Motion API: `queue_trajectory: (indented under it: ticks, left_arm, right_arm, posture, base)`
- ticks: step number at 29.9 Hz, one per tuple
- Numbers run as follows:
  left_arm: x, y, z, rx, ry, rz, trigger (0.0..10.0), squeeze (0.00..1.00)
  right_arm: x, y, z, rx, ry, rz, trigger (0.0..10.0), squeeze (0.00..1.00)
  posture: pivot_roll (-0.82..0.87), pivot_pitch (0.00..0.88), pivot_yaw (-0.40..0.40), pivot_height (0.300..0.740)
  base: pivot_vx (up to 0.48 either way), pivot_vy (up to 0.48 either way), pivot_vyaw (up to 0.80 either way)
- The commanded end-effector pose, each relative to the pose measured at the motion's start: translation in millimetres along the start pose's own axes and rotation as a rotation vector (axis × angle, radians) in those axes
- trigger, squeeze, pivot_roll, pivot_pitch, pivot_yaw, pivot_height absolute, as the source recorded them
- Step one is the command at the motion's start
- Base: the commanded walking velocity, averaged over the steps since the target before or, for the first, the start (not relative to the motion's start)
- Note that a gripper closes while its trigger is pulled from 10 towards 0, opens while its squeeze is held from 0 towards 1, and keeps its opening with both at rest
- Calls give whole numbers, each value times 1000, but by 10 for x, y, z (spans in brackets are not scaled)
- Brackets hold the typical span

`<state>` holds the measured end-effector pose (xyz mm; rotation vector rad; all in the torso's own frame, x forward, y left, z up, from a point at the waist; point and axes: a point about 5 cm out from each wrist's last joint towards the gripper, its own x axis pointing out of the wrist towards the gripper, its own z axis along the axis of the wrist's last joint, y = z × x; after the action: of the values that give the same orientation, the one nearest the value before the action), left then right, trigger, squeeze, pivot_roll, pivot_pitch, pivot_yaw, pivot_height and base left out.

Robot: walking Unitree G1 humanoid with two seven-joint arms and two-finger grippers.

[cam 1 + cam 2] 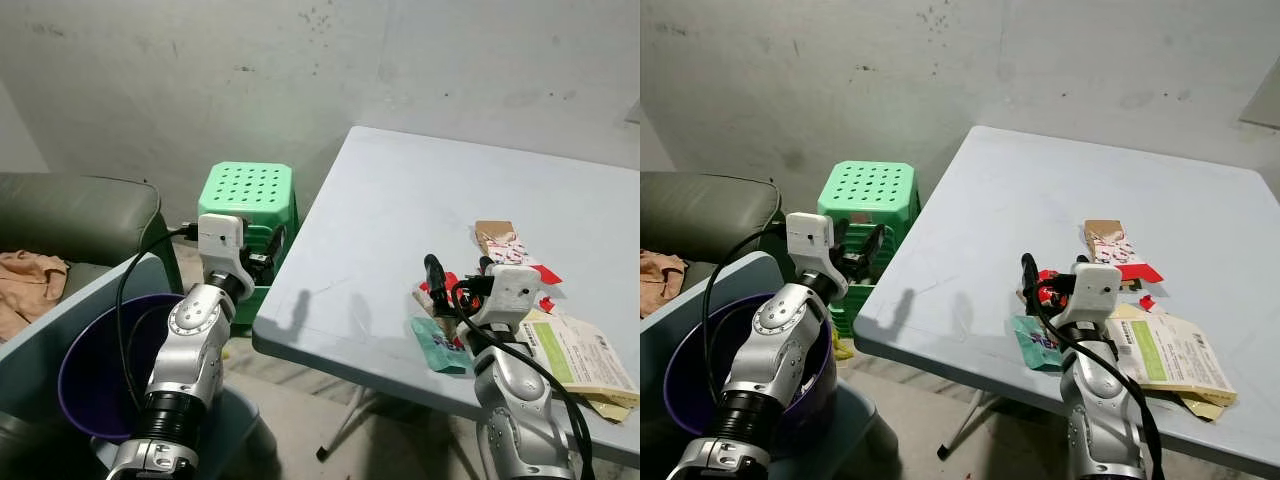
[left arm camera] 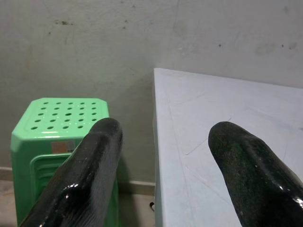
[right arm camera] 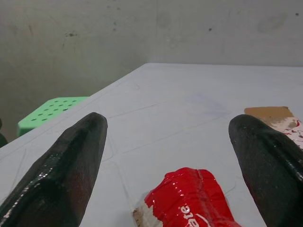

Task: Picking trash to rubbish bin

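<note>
Right gripper (image 3: pixel 170 142) wide open over red wrapper (image 3: pixel 189 198) on bench (image 1: pixel 400 220); left gripper (image 2: pixel 163 142) open, empty, near stool (image 1: pixel 247 190).

A plain room in a home, rough and unfinished: the wall (image 1: pixel 300 70) is bare, stained concrete. A pale folding worktop (image 1: pixel 420 210) carries food wrappers (image 1: pixel 560 345), a green plastic stool (image 1: pixel 248 195) stands by the wall, an olive sofa (image 1: pixel 70 215) holds a crumpled cloth (image 1: pixel 25 280), and a purple bin (image 1: pixel 85 375) sits near.
</note>
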<state>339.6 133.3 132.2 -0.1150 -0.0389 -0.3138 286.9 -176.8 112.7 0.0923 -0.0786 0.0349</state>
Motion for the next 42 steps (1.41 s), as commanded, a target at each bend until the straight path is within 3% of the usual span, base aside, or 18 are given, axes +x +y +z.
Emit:
queue_trajectory:
  ticks: [1,17,20,23,33,41,42]
  left_arm:
    - [13,-19,72,25,-15,-23,10000,0]
    - [8,-62,80,-9,-25,-22,10000,0]
    - [13,-61,82,-67,-42,6,10000,0]
    - [37,-50,59,-16,-2,52,10000,0]
    - [-5,-165,-11,6,32,-22,10000,0]
    - [-99,-346,-45,41,42,-148,10000,0]
    - [-162,-431,-79,60,52,-217,10000,0]
  right_arm:
    - [-7,0,54,-7,-29,-5,10000,0]
    - [-15,-48,73,-10,-29,-12,10000,0]
    - [-19,-53,74,-12,-27,-11,10000,0]
    - [-27,-54,72,-10,-18,-5,10000,0]
    - [-32,-69,43,-18,59,33,10000,0]
    - [-25,-16,38,-34,110,145,10000,0]
    - [-15,14,48,-38,116,185,10000,0]
  posture:
    - [-56,0,4,740]
    - [-62,0,-12,740]
    - [-65,0,-14,740]
    - [-67,0,-16,740]
    - [-69,0,-21,740]
    - [-64,0,-25,740]
    - [-60,0,-29,740]
  base:
    - [0,0,0]
    - [0,-346,0]
    - [0,0,0]
    - [0,0,0]
    - [0,0,0]
    - [0,0,0]
    - [0,0,0]
